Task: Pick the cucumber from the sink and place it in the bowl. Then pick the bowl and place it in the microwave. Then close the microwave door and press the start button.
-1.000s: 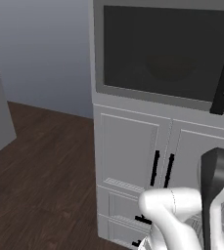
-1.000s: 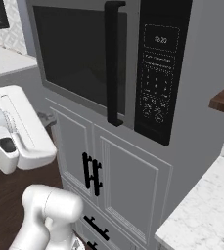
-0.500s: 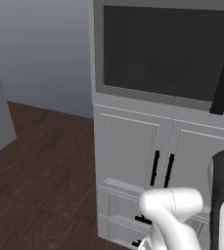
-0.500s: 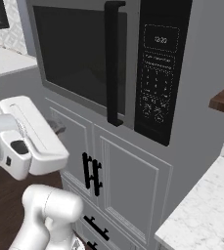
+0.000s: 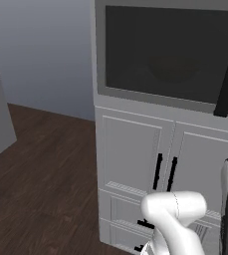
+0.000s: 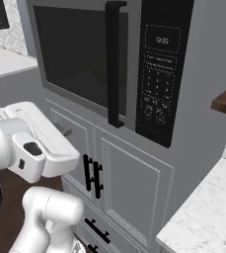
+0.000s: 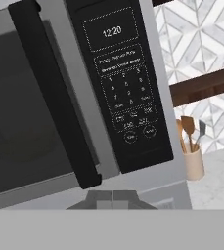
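The microwave door (image 6: 80, 62) is being shown closed, so the start button is judged the step in hand. The gripper (image 7: 112, 197), fingers pressed together and empty, is best being guided up and slightly right onto the control panel (image 7: 123, 85), squarely.

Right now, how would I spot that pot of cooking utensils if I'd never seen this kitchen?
Start at the big built-in microwave with its dark door window and black keypad panel. Look past the panel's edge to the white marble counter below a dark wooden shelf. There stands a small cream utensil holder with wooden spoons and a grey spatula sticking out, the one loose item there.
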